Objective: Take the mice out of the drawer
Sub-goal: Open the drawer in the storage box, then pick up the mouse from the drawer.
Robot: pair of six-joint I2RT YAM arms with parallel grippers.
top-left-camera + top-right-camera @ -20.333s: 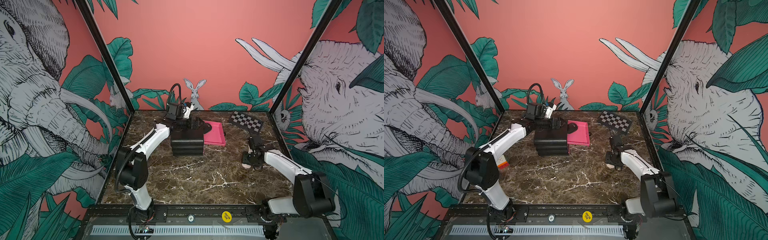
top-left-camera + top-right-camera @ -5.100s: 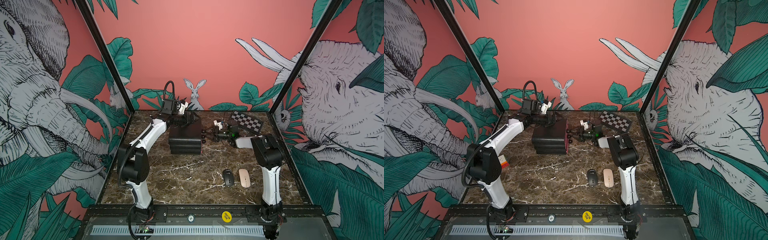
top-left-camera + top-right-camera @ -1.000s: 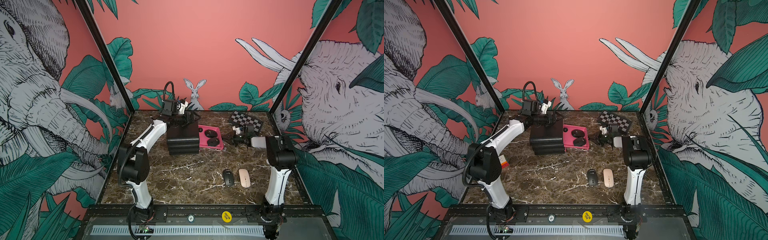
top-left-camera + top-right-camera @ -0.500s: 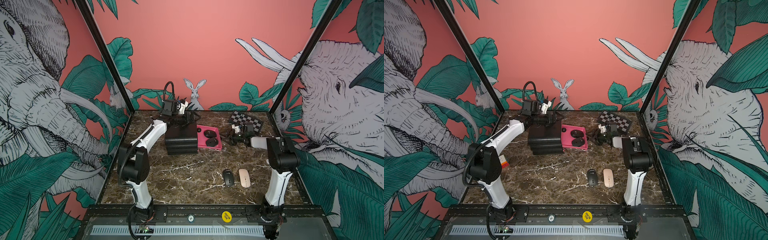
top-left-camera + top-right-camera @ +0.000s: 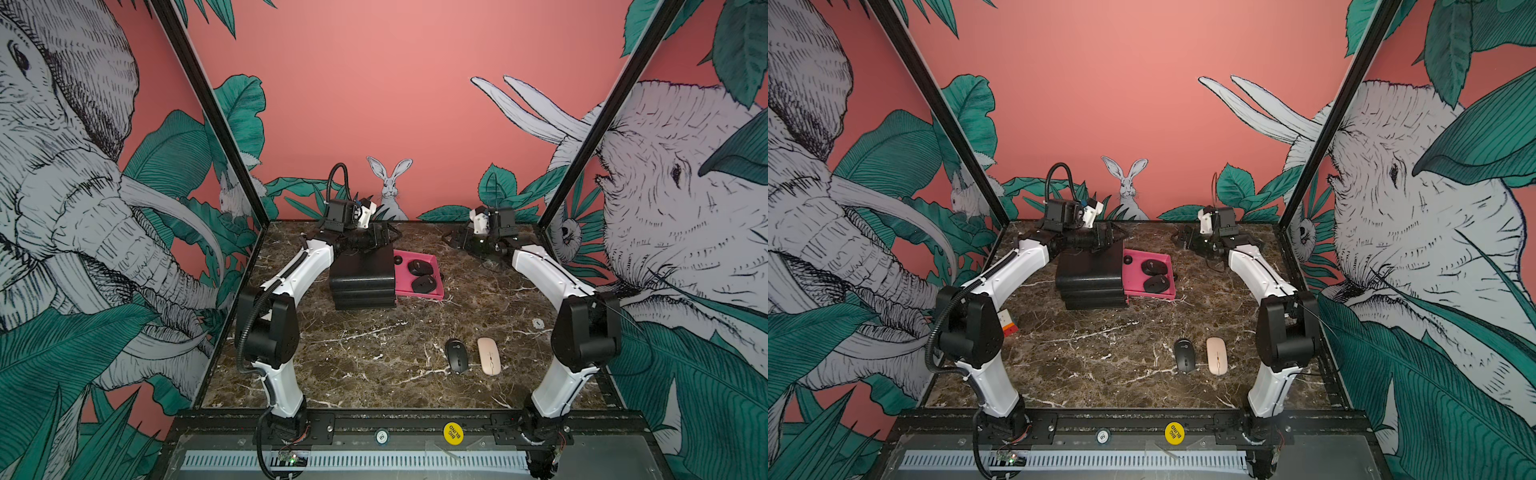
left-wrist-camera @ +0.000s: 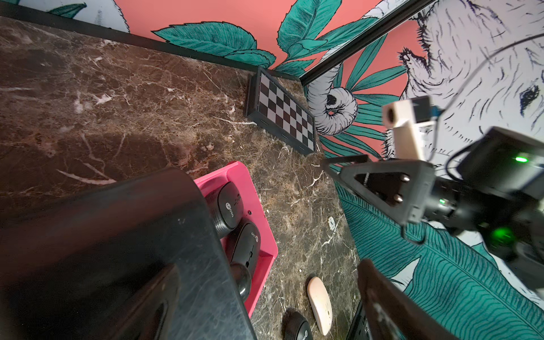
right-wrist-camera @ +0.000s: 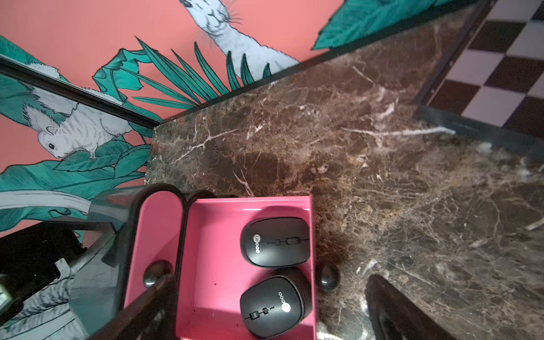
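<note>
The pink drawer (image 5: 432, 296) is pulled out to the right of the black drawer unit (image 5: 361, 278). Two black mice (image 5: 417, 266) (image 5: 424, 284) lie in it, also seen in the right wrist view (image 7: 275, 241) (image 7: 275, 303). A third black mouse (image 5: 456, 355) and a pale pink mouse (image 5: 488, 355) lie on the marble near the front right. My right gripper (image 7: 269, 281) hangs open above the drawer's front end, holding nothing, its fingers either side of the nearer mouse and the knob (image 7: 326, 276). My left gripper (image 5: 380, 239) is open at the back of the unit's top.
A folded checkerboard (image 6: 282, 114) lies in the back right corner, under my right arm. An orange and white block (image 5: 1007, 326) sits by the left arm's base. A small white scrap (image 5: 537, 323) lies on the marble at the right.
My right gripper has opened and has risen and moved back from the drawer's front. The drawer stays pulled out. The left arm has hardly moved.
</note>
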